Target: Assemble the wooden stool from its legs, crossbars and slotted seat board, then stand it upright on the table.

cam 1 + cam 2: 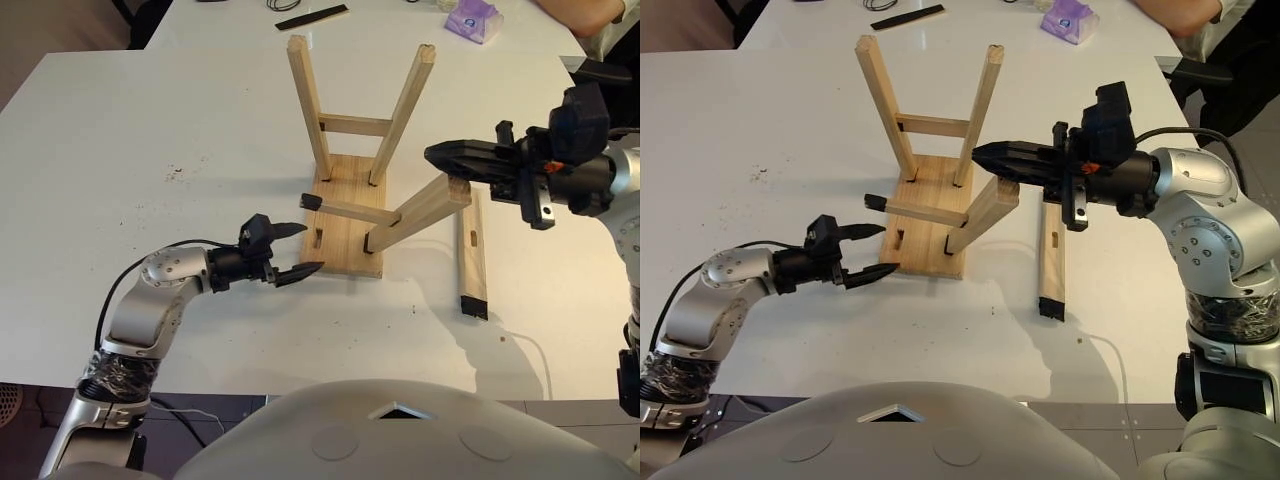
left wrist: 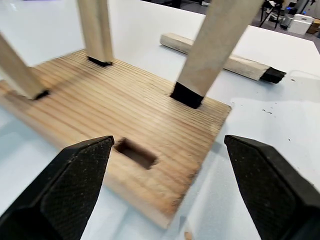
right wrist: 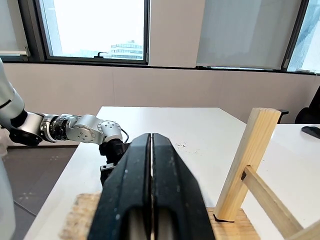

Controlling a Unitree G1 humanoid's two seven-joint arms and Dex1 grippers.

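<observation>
Hovering off the seat board's [image 1: 345, 245] near left corner, the left gripper [image 1: 312, 248] holds its fingers wide apart around the empty slot [image 2: 136, 153], probably ready to steady the board. The board lies underside up on the table [image 1: 120, 150]. A tilted leg [image 1: 420, 212] rises from its near right slot, and its near crossbar [image 1: 350, 209] reaches over the board with the black tip unseated, likely crowding the empty slot. The right gripper [image 1: 438, 155], fingers together on nothing, sits at that leg's top, seemingly nudging it; contact is unclear. A loose leg [image 1: 471, 250] lies just right of the board. At its far end stand two upright legs [image 1: 308, 100], joined by a far crossbar [image 1: 355, 125]. A purple packet [image 1: 472, 20] lies well beyond.
</observation>
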